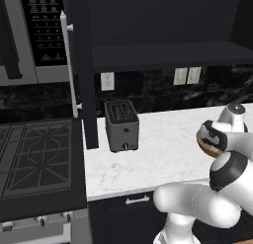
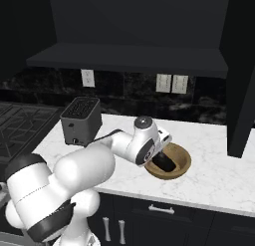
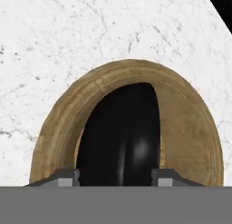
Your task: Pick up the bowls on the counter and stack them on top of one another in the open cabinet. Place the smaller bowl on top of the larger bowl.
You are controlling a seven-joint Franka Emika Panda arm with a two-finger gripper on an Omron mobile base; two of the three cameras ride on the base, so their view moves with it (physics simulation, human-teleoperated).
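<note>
The tan-brown bowl (image 2: 180, 163) sits on the white marble counter (image 2: 219, 175), near its front edge. The glossy black bowl (image 3: 122, 141) lies inside it, smaller than the tan one and tilted to one side. My gripper (image 3: 117, 178) is open and lowered into the tan bowl (image 3: 190, 128), with its two fingertips (image 3: 68, 177) wide apart on either side of the black bowl. In the left base view the hand covers most of the tan bowl (image 1: 208, 150). Above the counter is the open dark cabinet (image 2: 124, 58), its shelf bare.
A grey toaster (image 1: 121, 124) stands on the counter to the left of the bowls. The cabinet's open door (image 1: 81, 75) with its silver bar handle (image 1: 66, 60) juts out beside the toaster. The black stove (image 1: 37, 159) and the microwave (image 1: 29, 35) lie further left.
</note>
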